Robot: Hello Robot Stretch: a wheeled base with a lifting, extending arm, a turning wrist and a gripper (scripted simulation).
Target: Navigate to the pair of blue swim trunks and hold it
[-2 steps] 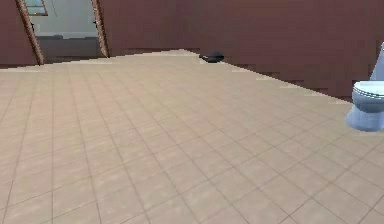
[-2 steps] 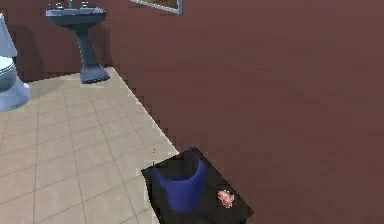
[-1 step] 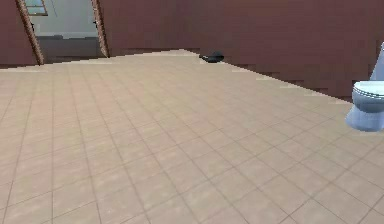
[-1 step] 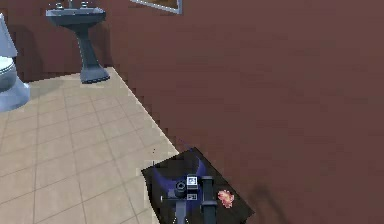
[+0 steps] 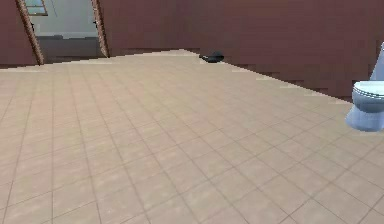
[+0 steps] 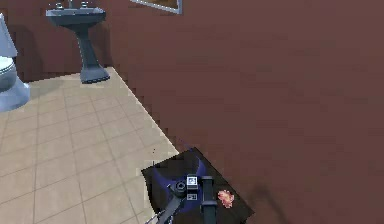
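White toilet [image 6: 8,78]: far from the gripper [image 6: 168,208], up and to its left, on the tiles.
Bluish sink [image 6: 85,35]: also far up from the gripper, against the dark red wall [image 6: 270,90].
Tile floor [image 6: 70,150]: pale and bare on the gripper's left.
Dark blue cloth [image 6: 195,165]: flat on a dark, raised piece of furniture by the wall, right at the gripper; likely the swim trunks; cannot tell if touched.
Gripper: at that dark patch; cannot tell if holding anything.
Pink blob [image 6: 225,197]: just right of the gripper, on the dark furniture top beside the cloth; too small to name.
Cloth feel: likely soft, floppy and light, maybe a bit slippery; not breakable.
Grab spot: best at a bunched fold or an edge, not the flat middle.
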